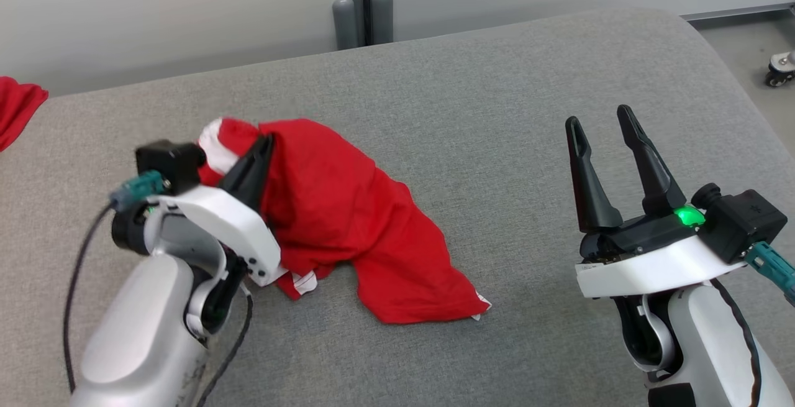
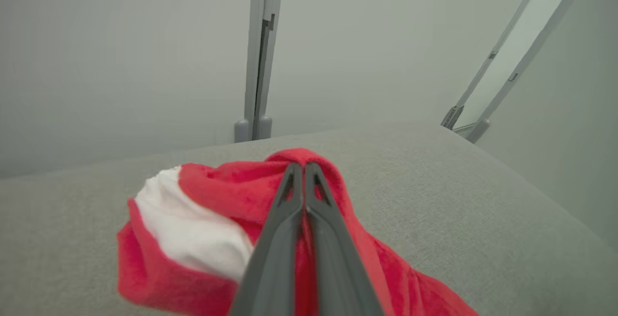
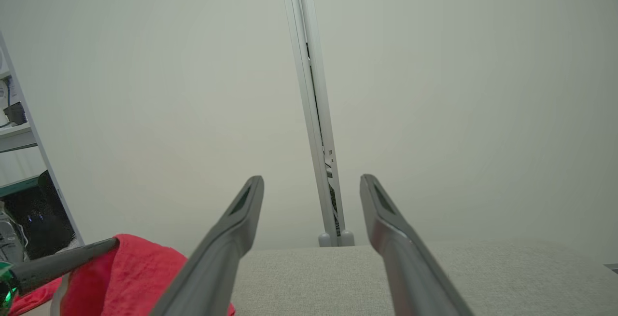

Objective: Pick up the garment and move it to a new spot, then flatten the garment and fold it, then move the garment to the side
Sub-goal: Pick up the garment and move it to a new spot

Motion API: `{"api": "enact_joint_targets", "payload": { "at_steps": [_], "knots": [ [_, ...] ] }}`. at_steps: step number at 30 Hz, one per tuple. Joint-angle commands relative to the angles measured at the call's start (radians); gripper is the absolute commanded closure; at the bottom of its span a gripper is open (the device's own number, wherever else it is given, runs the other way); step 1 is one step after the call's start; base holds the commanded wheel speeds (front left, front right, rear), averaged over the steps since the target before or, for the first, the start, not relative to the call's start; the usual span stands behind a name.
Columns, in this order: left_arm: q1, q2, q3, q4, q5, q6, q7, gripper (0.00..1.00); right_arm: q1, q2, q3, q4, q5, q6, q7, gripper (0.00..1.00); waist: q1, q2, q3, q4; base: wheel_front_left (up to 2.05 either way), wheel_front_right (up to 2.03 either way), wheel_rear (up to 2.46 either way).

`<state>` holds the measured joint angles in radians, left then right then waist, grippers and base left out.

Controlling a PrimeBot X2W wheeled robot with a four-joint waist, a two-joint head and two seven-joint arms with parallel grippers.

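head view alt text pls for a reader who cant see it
The left claw is shut on a crumpled red and white garment lying on a grey padded surface. The right claw hovers open and empty to the right.

- I see a grey woven padded surface (image 1: 528, 77), rounded at its far right corner.
- The red garment (image 1: 348, 220) lies crumpled on it. It is bunched high at its left end, where a white patch shows, and the rest trails flat toward the near right.
- Another red cloth (image 1: 15, 109) sits well left of the red garment, at the surface's left edge, cut off by my view.
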<state>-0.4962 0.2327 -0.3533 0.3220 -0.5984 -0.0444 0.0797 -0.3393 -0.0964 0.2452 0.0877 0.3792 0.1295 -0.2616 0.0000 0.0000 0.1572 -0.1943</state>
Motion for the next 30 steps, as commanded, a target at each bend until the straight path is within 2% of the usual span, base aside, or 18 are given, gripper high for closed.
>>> {"api": "enact_joint_targets", "payload": {
  "at_steps": [1, 7, 13, 18, 27, 30],
  "knots": [
    [0.005, -0.006, -0.007, 0.050, 0.005, -0.011, -0.021, 0.00, -0.008, -0.006, 0.000, 0.003, 0.002, 0.002, -0.005, 0.00, 0.0000, 0.0000, 0.004, 0.005, 0.00, 0.00, 0.00],
    [-0.008, -0.035, -0.031, 0.189, 0.019, -0.043, -0.126, 0.00, 0.005, -0.012, 0.000, 0.011, 0.001, 0.002, -0.005, 0.00, 0.0000, 0.0000, 0.003, 0.030, 0.00, 0.00, 0.00],
    [0.017, -0.021, -0.034, 0.190, 0.039, -0.045, -0.207, 0.00, 0.021, -0.017, -0.001, 0.016, -0.003, 0.002, -0.005, 0.00, 0.0000, 0.0000, -0.016, 0.055, 0.00, 0.00, 0.00],
    [0.061, 0.002, -0.021, 0.104, 0.061, 0.000, -0.265, 0.00, 0.034, -0.022, -0.002, 0.015, -0.005, 0.002, -0.005, 0.00, 0.0000, 0.0000, -0.036, 0.071, 0.00, 0.00, 0.00],
    [0.221, 0.037, 0.033, -0.106, 0.113, 0.125, -0.328, 0.00, 0.077, -0.025, -0.005, 0.009, -0.004, 0.002, -0.005, 0.00, 0.0000, 0.0000, -0.066, 0.094, 0.00, 0.00, 0.00],
    [0.276, 0.041, 0.053, -0.155, 0.123, 0.153, -0.338, 0.00, 0.092, -0.026, -0.005, 0.011, -0.001, 0.002, -0.005, 0.00, 0.0000, 0.0000, -0.074, 0.097, 0.00, 0.00, 0.00]
  ]
}}
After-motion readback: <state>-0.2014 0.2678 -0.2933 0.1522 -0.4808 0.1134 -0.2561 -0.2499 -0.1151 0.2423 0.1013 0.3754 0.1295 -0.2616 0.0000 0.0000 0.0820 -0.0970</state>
